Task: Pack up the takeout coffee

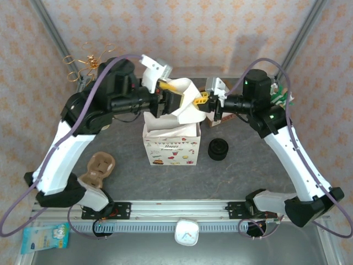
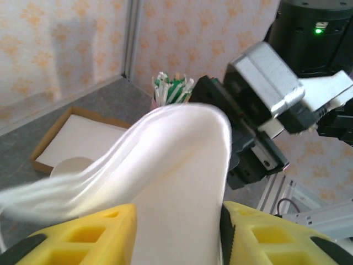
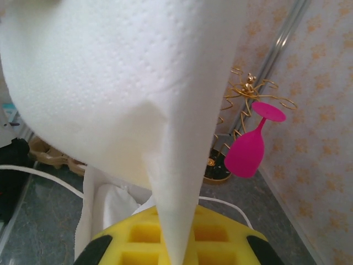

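Pinching white paper [image 3: 110, 83]: right pincer [image 3: 176, 243] clamped | left pincer [image 2: 176, 221] parted around it | over gift bag [image 1: 171, 149]

The gift bag [image 1: 171, 149] reads "Happy", perhaps "Happy Birthday"; blurred.

The white paper [image 1: 185, 105] partly hides the gift bag's [image 1: 171, 149] inside. In the left wrist view its 9 o'clock end is blurred; the yellow fingers [image 2: 83, 237] are cut at 6 o'clock.
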`<state>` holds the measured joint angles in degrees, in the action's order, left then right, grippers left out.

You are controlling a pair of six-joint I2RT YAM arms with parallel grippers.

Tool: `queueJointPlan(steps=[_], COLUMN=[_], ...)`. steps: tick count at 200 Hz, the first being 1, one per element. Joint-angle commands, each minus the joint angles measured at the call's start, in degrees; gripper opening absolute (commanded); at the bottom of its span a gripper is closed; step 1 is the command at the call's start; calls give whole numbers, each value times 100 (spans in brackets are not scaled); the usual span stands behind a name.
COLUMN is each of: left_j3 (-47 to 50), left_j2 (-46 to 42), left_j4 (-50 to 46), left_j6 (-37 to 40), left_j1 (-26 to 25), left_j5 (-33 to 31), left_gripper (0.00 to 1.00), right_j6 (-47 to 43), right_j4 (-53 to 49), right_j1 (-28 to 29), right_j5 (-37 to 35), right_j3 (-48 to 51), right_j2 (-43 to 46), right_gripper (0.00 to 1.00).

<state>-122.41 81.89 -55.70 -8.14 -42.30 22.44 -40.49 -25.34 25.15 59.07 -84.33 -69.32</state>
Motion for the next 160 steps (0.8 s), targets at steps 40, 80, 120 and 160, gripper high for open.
queueJointPlan(steps=[40, 80, 120, 160], left_j3=[899, 1226, 2102, 3376], left_j2=[-674, -1130, -1814, -2335], left_j4=[1067, 1597, 1135, 619], left_j6=[-116, -355, -1522, -2704], left_j1=[-22, -6, 1, 79], left_j5=[-216, -1429, -3096, -3431], left_gripper=[48, 58, 59, 59], right_j6=[831, 1610, 2323, 2333], right_j4=[-1218, -1493, -1757, -2014], right_j1=[207, 544, 930, 1584], right_j5=[-968, -2138, -2990, -3808], right_j3=[-1081, -1558, -1865, -1869], right_j2=[-278, -449, -438, -606], right_gripper=[0, 0, 0, 0])
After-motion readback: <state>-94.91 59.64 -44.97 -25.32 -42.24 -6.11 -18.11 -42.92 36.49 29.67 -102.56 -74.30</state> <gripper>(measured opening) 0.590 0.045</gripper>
